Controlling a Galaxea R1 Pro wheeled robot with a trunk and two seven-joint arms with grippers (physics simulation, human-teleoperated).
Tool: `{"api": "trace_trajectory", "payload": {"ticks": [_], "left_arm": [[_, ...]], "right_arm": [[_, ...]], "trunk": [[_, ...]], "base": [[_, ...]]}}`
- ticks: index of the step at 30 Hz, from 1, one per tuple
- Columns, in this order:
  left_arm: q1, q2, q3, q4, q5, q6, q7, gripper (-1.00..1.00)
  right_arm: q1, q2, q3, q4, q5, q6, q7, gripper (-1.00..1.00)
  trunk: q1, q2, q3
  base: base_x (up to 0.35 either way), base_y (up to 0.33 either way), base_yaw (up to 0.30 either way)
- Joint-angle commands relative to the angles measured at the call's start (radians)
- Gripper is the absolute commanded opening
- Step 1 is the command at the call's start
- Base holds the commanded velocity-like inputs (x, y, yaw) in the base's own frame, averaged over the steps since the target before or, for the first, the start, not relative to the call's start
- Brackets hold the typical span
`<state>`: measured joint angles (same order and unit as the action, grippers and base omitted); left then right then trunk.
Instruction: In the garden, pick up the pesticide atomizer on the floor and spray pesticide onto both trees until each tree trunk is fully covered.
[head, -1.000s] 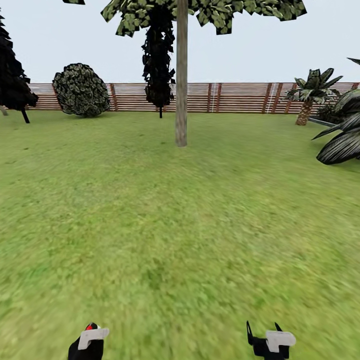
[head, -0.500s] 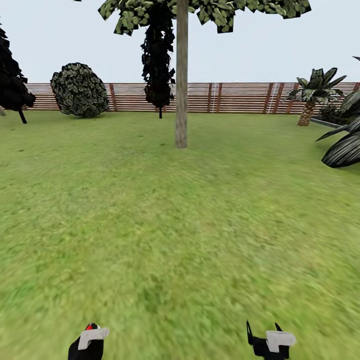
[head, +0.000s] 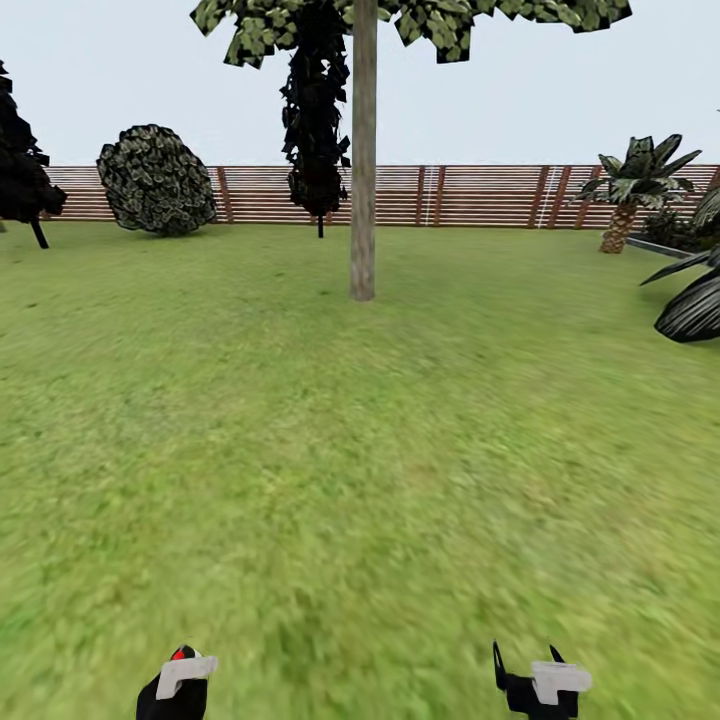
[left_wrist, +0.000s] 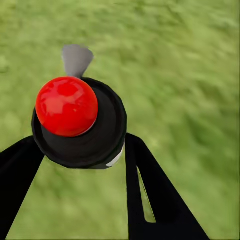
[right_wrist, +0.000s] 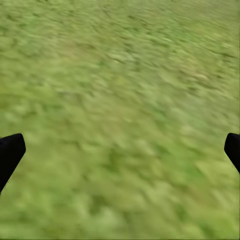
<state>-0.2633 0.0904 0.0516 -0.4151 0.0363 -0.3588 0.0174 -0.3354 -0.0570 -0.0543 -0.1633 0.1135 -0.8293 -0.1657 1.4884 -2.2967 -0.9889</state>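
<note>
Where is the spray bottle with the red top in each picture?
Head view: the spray bottle is at the bottom edge, left of middle, in the left gripper.
Left wrist view: the bottle's red top and black collar sit between the jaws, up close.
Right wrist view: not in it.
Shared landmark: the grass.

A wide green lawn (head: 360, 450) runs back to a brown horizontal-slat fence (head: 470, 195) under a pale, even grey sky (head: 560, 100). A rounded mottled bush (head: 157, 180) and a narrow black-green conifer (head: 317, 120) stand before the fence. A short palm (head: 630, 185) grows near the right end, with dark striped fronds (head: 692, 305) closer in.
</note>
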Motion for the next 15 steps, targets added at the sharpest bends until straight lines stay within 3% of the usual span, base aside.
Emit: {"api": "trace_trajectory", "payload": {"ticks": [1, 15], "left_arm": [[-0.001, 0.000, -0.001, 0.001, 0.004, -0.003, 0.002, -1.00], [-0.001, 0.000, -0.001, 0.001, 0.004, -0.003, 0.001, -1.00]], "right_arm": [[-0.001, 0.000, -0.005, 0.001, 0.011, -0.002, -0.005, 1.00], [-0.001, 0.000, -0.005, 0.001, 0.011, -0.002, -0.005, 1.00]], "trunk": [[0.000, 0.000, -0.001], [0.000, 0.000, -0.001]], "base": [[0.339, 0.000, 0.000], [0.339, 0.000, 0.000]]}}
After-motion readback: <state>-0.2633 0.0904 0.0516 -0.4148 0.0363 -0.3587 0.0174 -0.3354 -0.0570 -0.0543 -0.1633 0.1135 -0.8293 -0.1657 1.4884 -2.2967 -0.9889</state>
